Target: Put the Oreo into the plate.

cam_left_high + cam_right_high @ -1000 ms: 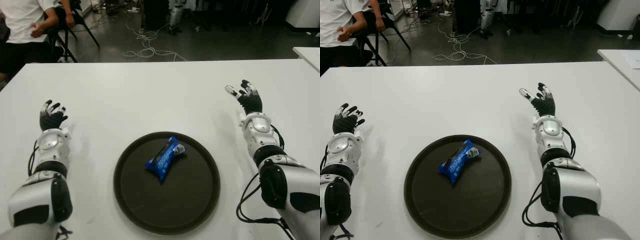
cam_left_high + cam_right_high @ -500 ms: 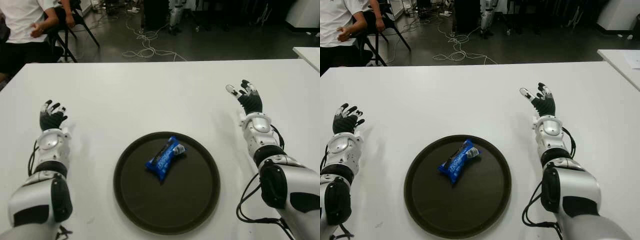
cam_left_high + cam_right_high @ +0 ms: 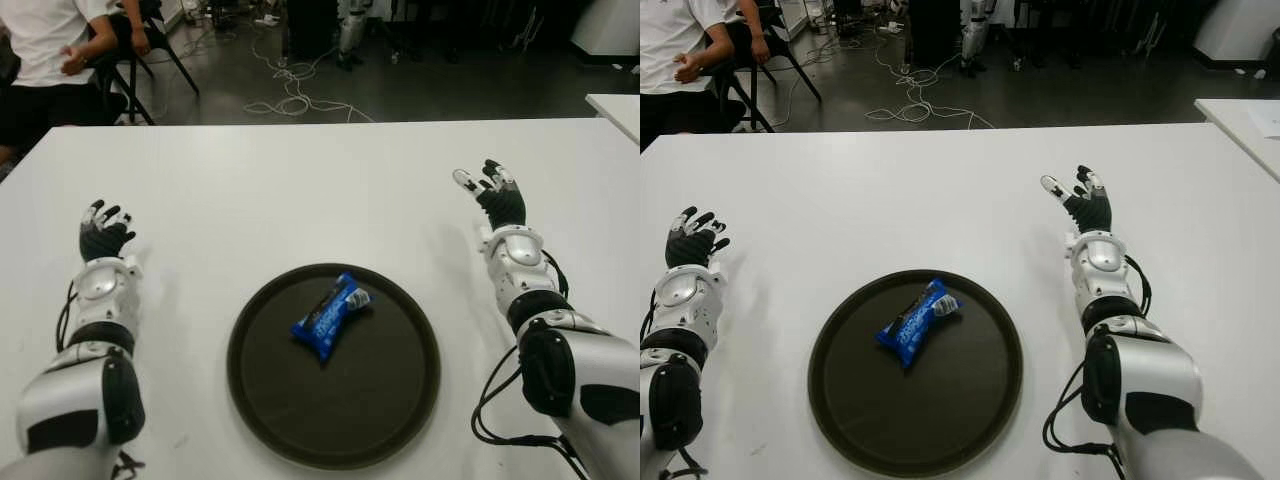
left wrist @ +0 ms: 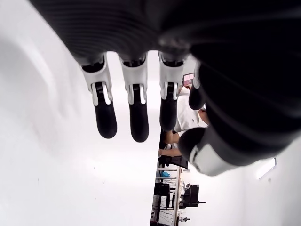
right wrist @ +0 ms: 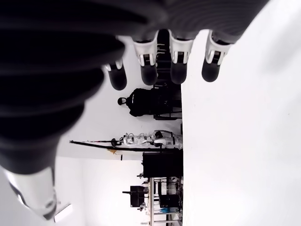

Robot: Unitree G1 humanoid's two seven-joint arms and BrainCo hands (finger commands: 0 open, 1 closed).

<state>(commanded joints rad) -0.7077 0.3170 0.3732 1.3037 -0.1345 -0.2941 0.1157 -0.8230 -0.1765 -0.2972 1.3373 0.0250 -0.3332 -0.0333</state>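
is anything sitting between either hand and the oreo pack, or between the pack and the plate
Nothing visible. The Oreo pack already lies inside the plate. Only bare table separates it from the open left hand and open right hand.

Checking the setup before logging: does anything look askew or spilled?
Nothing stands out. The Oreo pack lies intact on the plate, and the left hand and right hand show open beside it.
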